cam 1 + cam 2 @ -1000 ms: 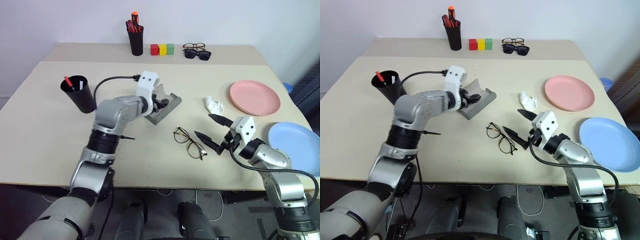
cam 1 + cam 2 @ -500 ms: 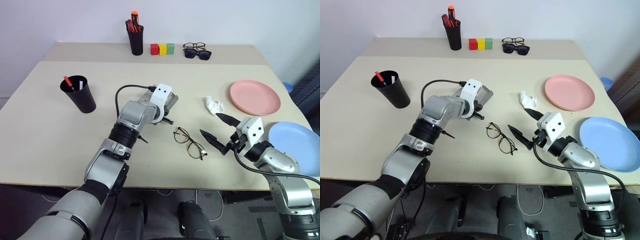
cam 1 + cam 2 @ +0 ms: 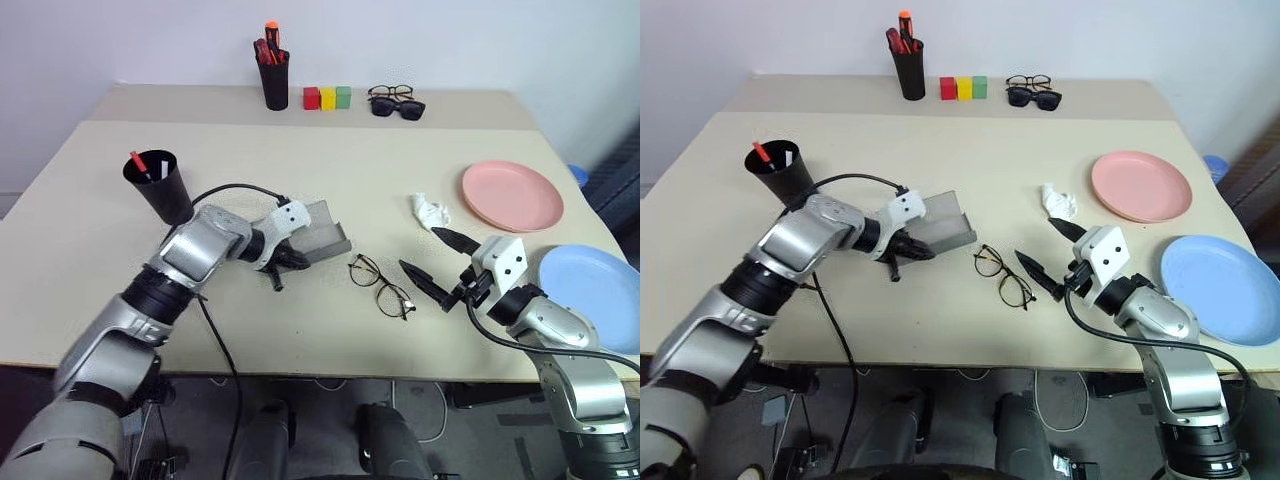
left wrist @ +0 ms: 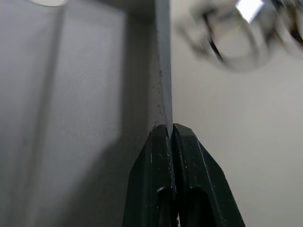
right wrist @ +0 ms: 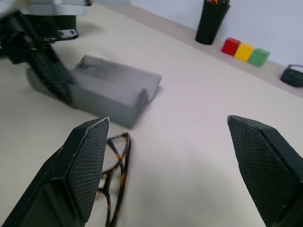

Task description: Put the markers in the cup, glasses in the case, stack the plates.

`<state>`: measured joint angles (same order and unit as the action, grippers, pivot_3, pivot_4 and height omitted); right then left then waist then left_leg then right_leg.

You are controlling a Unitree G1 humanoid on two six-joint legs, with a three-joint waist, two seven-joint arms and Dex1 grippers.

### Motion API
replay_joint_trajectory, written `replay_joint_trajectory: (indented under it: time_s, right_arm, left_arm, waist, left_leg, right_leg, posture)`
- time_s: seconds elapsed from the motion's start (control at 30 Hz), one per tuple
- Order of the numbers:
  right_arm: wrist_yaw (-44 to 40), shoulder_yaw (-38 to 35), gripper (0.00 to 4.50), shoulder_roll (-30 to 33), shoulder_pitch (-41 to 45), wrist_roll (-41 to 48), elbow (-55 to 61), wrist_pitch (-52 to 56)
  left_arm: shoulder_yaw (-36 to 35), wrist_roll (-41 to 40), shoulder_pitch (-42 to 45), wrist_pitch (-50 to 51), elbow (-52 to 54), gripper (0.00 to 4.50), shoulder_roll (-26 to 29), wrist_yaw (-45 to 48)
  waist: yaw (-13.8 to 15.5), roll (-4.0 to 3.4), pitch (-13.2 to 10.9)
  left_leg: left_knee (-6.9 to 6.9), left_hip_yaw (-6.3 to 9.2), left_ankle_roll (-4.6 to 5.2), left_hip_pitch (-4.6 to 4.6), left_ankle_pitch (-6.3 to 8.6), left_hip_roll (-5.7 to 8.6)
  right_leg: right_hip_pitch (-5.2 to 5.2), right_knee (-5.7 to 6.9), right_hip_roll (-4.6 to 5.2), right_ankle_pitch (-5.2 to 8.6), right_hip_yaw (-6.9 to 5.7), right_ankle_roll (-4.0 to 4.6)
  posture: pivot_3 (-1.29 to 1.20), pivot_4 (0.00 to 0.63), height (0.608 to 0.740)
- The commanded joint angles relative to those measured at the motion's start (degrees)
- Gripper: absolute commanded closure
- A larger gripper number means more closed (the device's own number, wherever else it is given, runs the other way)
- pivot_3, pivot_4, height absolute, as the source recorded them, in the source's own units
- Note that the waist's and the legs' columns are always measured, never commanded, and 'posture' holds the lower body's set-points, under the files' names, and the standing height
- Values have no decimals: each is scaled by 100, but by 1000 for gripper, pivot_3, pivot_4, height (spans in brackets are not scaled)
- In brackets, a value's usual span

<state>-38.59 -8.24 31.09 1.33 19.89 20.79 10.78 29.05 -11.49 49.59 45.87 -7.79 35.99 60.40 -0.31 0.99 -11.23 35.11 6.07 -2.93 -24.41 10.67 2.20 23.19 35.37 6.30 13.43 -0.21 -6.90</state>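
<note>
The open grey case (image 3: 323, 230) lies at mid-table. My left gripper (image 3: 298, 261) comes at it from the left and is shut on its thin near wall (image 4: 163, 71), fingers (image 4: 156, 156) pinched together. The wire-frame glasses (image 3: 380, 285) lie on the table just right of the case. My right gripper (image 3: 420, 250) hovers open beside them, holding nothing. The black cup (image 3: 162, 188) stands at the left with one red marker (image 3: 137, 161) in it. At the right sit the pink plate (image 3: 510, 195) and, nearer, the blue plate (image 3: 590, 290), apart from each other.
A crumpled white scrap (image 3: 429, 210) lies between the case and the pink plate. Along the back edge stand a black pen holder (image 3: 273, 82) with thick pens, coloured blocks (image 3: 327, 97), and two other pairs of spectacles (image 3: 395, 103). A black cable (image 3: 225, 188) loops from my left wrist.
My left arm swung out to the left and dropped. Its gripper left the inside of the case and shut on the near wall. The right gripper stayed open in place.
</note>
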Motion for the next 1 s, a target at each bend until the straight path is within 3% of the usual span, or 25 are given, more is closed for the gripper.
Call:
replay_joint_trajectory:
  time_s: [0.03, 0.13, 0.33, 0.53, 0.93, 1.0]
  right_arm:
    - [-6, -112, 423, 17, -65, 39, 132, -130]
    - [19, -136, 423, 24, -134, 43, 199, -115]
    - [31, -149, 423, 33, -144, 52, 209, -108]
    - [-37, -190, 423, 77, -121, 47, 93, -157]
    - [56, -372, 423, 64, -603, 31, 344, -273]
    - [102, -365, 423, 46, -654, 30, 410, -258]
  left_arm:
    - [53, 126, -37, -596, 198, 4422, 309, 698]
    - [61, 221, -116, -963, 215, 4422, 453, 1020]
    - [55, 532, 50, -1567, -497, 4422, 106, 1112]
    - [289, 785, 101, -2241, -682, 4422, -37, 1869]
    - [30, 490, -475, -1245, 1069, 4422, 604, 2569]
    - [122, 503, -505, -739, 1375, 4422, 377, 2273]
  waist:
    - [-7, 0, 0]
    - [-28, 0, 0]
    - [-25, 0, 0]
    - [-28, 0, 0]
    - [-53, -2, 0]
    - [-30, -2, 0]
  left_leg:
    - [0, -2, 0, -2, 0, 0]
    - [-6, -4, 4, -2, 2, 1]
    - [1, -4, 6, -2, 1, 2]
    - [2, -5, 7, -1, 1, 2]
    - [3, -3, 9, 0, 1, -3]
    - [2, -3, 9, 0, 1, -3]
  right_leg:
    - [0, -4, 2, 0, 0, 0]
    - [2, -6, 6, 0, 0, 0]
    - [2, 2, 4, 1, -1, -2]
    - [0, 4, 4, 1, -1, -2]
    - [3, 13, 2, 2, 0, -1]
    - [2, 13, 2, 2, 0, 0]
  posture:
    - [0, 150, 740]
    - [0, 150, 740]
    - [0, 150, 740]
    - [0, 150, 740]
    - [0, 150, 740]
    - [0, 150, 740]
